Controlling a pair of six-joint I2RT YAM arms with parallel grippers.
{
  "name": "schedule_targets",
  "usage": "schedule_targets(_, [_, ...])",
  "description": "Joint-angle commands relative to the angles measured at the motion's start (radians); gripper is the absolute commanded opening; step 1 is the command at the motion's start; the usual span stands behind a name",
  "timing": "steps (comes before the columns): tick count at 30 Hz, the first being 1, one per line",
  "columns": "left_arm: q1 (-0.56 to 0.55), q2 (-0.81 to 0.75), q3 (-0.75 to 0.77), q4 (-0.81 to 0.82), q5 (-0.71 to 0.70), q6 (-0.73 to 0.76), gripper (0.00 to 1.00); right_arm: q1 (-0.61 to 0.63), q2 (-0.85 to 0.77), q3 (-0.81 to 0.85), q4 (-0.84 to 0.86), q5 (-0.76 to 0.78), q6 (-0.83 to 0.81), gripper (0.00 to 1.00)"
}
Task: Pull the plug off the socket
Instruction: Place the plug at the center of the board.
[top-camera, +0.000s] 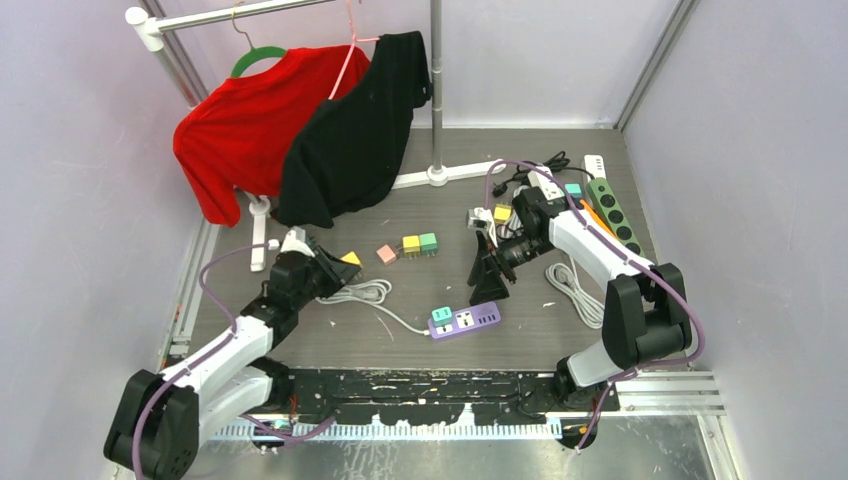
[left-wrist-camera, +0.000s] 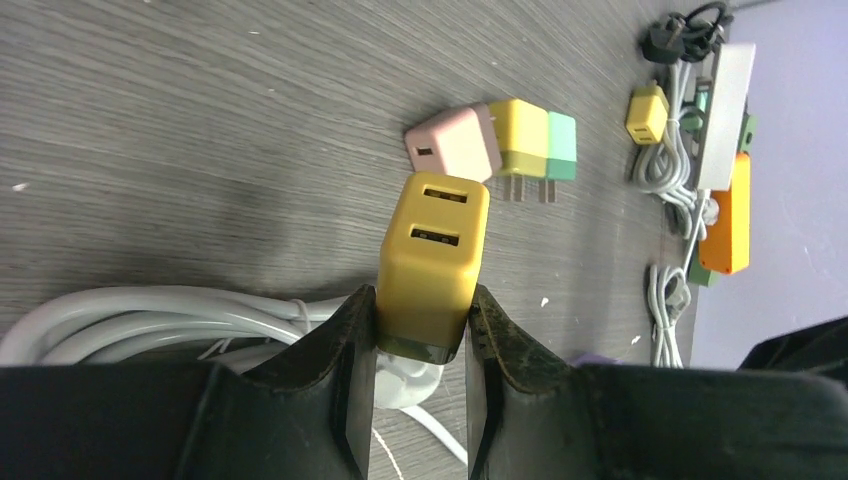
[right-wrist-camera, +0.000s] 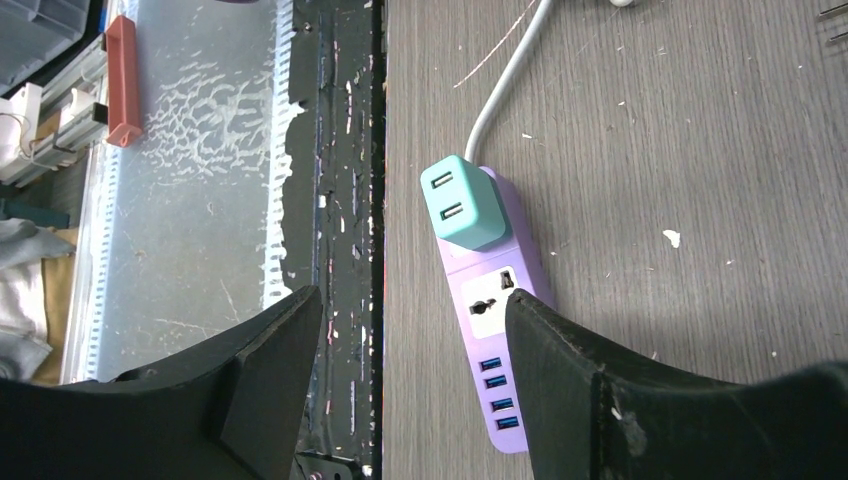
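A purple power strip (top-camera: 470, 321) lies near the table's front edge with a teal plug (top-camera: 441, 316) seated in its left end. Both show in the right wrist view, strip (right-wrist-camera: 497, 345) and teal plug (right-wrist-camera: 462, 203). My right gripper (top-camera: 490, 278) hangs open above the strip, its jaws wide apart (right-wrist-camera: 412, 330) with one fingertip over the strip's socket. My left gripper (top-camera: 335, 266) is shut on a yellow plug (left-wrist-camera: 432, 260), held over a coil of white cable (left-wrist-camera: 150, 320), away from the strip.
Pink (top-camera: 387, 254), yellow (top-camera: 411, 244) and green (top-camera: 428, 241) adapters lie mid-table. A green power strip (top-camera: 613, 210), an orange one and cables crowd the back right. A clothes rack with a red shirt (top-camera: 240, 130) and a black shirt (top-camera: 355, 130) stands back left.
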Motion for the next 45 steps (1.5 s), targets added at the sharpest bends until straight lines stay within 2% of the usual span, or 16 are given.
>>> schedule_targets(1, [0.037,0.038,0.035,0.037,0.022,-0.038,0.0,0.005,-0.037,-0.002,0.01,-0.006,-0.025,0.72])
schedule_targets(7, [0.057,0.156,0.094,0.041,0.012,-0.067,0.0,0.004,-0.039,-0.002,0.01,-0.001,-0.028,0.72])
schedule_targets(12, [0.067,0.253,0.148,0.038,0.021,-0.078,0.04,0.005,-0.039,-0.003,0.011,0.0,-0.03,0.72])
schedule_targets(20, [0.079,0.364,0.206,0.012,0.035,-0.089,0.23,0.004,-0.039,-0.004,0.009,0.002,-0.033,0.72])
schedule_targets(25, [0.09,0.415,0.238,-0.007,0.079,-0.087,0.41,0.003,-0.039,-0.004,0.009,0.004,-0.033,0.72])
schedule_targets(28, [0.093,0.417,0.257,-0.054,0.085,-0.089,0.56,0.004,-0.04,-0.004,0.009,0.004,-0.034,0.72])
schedule_targets(30, [0.094,0.404,0.271,-0.105,0.079,-0.096,0.66,0.004,-0.041,-0.003,0.009,0.005,-0.034,0.72])
schedule_targets(31, [0.094,0.391,0.277,-0.13,0.077,-0.099,0.73,0.004,-0.041,-0.002,0.009,0.006,-0.033,0.72])
schedule_targets(33, [0.094,0.358,0.287,-0.193,0.072,-0.111,0.8,0.003,-0.041,-0.002,0.008,0.005,-0.034,0.72])
schedule_targets(36, [0.094,0.266,0.33,-0.36,0.069,-0.123,0.94,-0.001,-0.044,-0.001,0.005,0.007,-0.038,0.72])
schedule_targets(40, [0.078,0.132,0.399,-0.593,0.116,-0.153,1.0,-0.008,-0.057,-0.001,0.003,0.012,-0.042,0.72])
schedule_targets(42, [0.041,0.026,0.428,-0.693,0.111,-0.174,1.0,-0.011,-0.059,0.001,0.001,0.013,-0.043,0.72])
schedule_targets(45, [-0.044,-0.11,0.459,-0.762,0.06,-0.211,1.0,-0.017,-0.059,0.002,0.0,0.016,-0.045,0.72])
